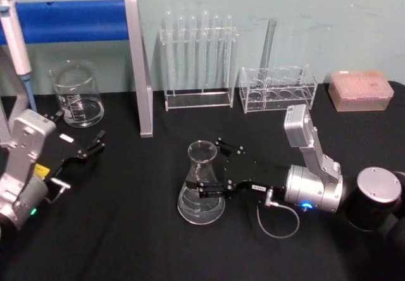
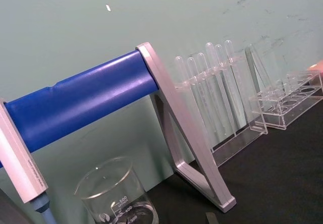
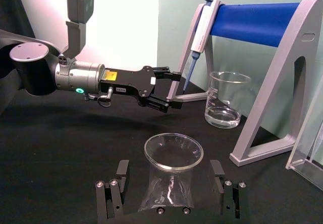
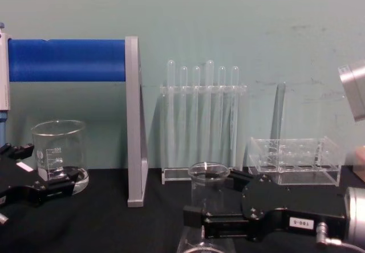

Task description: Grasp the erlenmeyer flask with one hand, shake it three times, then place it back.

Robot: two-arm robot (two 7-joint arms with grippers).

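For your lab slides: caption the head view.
Open right gripper straddles the erlenmeyer flask; left gripper parked near the beaker.

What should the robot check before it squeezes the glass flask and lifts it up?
1. Erlenmeyer flask standing upright on the table: ok.
2. Right gripper level with the neck, one finger on each side: ok.
3. Fingers closed on the glass: not ok, a gap shows on both sides.
4. Left gripper out of the way: ok, open and off to the side near the beaker.
5. Test tube rack clear of the flask: ok, it stands farther back.
6. Liquid inside that could spill: cannot tell.
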